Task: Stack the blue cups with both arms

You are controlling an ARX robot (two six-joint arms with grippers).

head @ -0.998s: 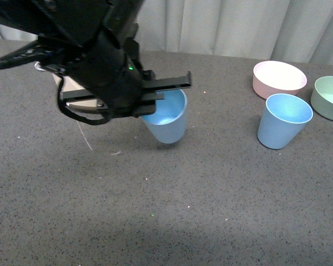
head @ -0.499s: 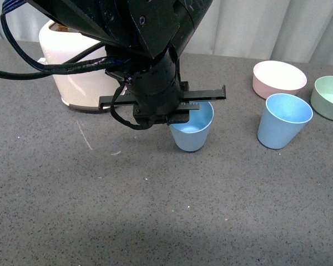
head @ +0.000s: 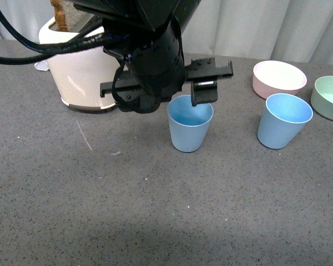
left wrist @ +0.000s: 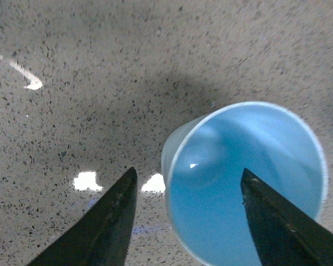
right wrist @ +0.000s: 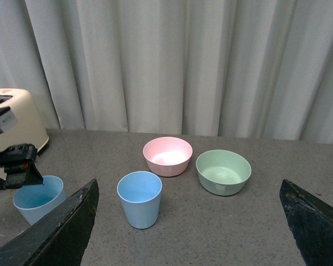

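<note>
One blue cup (head: 190,128) stands upright on the grey table, mid-scene. My left gripper (head: 177,97) hovers open just above its rim, with one finger (head: 204,92) over the far rim. In the left wrist view the open gripper (left wrist: 188,174) straddles the wall of this cup (left wrist: 250,177), one finger over its mouth and the other outside. The second blue cup (head: 283,122) stands upright to the right, apart from it. My right gripper (right wrist: 188,183) is open and empty, held back from the table. Its view shows the second cup (right wrist: 140,199) and the first cup (right wrist: 39,199).
A pink bowl (head: 279,77) and a green bowl (head: 330,97) stand behind and right of the second cup. A cream toaster (head: 80,77) stands at the back left. White curtains (right wrist: 172,61) hang behind the table.
The left arm moved right, carrying the tilted cup away from the toaster. The cup now stands upright on the table, and the gripper has risen a little above its rim.
</note>
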